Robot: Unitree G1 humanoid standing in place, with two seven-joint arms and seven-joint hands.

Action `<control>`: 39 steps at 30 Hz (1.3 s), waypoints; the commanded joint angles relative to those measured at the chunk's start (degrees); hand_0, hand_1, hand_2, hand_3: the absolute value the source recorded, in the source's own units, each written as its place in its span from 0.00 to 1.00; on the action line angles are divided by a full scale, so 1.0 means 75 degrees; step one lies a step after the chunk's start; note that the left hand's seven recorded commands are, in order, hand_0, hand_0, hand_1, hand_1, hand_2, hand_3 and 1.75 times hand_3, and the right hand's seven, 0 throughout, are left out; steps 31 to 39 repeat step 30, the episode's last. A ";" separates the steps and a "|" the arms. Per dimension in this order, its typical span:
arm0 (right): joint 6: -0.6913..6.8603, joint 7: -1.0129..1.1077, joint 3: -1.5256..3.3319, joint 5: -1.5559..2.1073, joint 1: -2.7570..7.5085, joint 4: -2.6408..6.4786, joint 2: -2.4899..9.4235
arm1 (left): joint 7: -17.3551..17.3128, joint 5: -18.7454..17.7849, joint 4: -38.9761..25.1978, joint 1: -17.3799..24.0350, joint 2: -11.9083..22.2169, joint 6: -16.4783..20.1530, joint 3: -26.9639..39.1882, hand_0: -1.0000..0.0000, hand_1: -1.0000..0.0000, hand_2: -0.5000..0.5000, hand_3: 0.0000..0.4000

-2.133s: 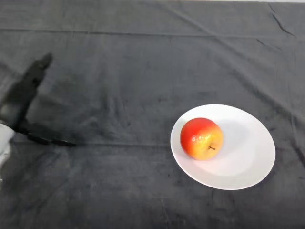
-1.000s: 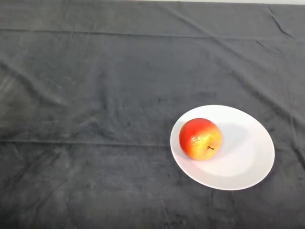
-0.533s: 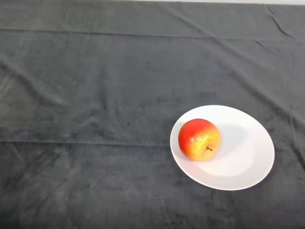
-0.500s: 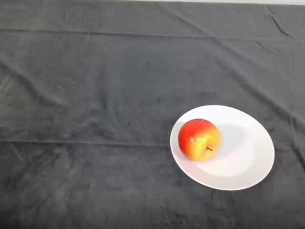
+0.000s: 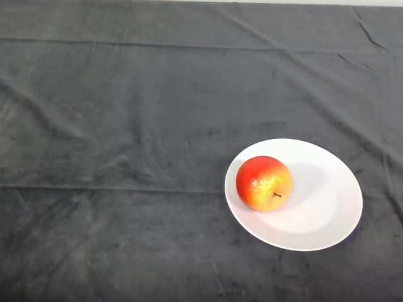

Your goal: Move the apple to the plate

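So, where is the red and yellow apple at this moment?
In the head view, the red and yellow apple sits on the left part of the round white plate, at the right side of the table under the dark cloth.

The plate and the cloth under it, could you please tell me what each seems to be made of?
The white plate looks like glazed ceramic or perhaps melamine: smooth, evenly white, with a soft sheen and a thin, crisp rim. The dark cloth looks like a soft, matte napped fabric, maybe velvet or suede-like: it shows creases and lighter and darker brushed patches.
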 commanded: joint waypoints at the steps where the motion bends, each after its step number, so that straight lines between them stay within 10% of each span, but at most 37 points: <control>1: 0.0071 0.0110 0.0191 -0.0166 0.0584 0.0265 0.0356 | 0.0021 -0.0027 -0.0061 0.0127 0.0391 0.0091 0.0167 1.00 1.00 0.50 0.00; 39: 0.0074 0.0111 0.0191 -0.0164 0.0589 0.0256 0.0357 | -0.0084 0.0315 -0.0196 0.0118 0.0286 0.0222 0.0270 1.00 1.00 0.50 0.00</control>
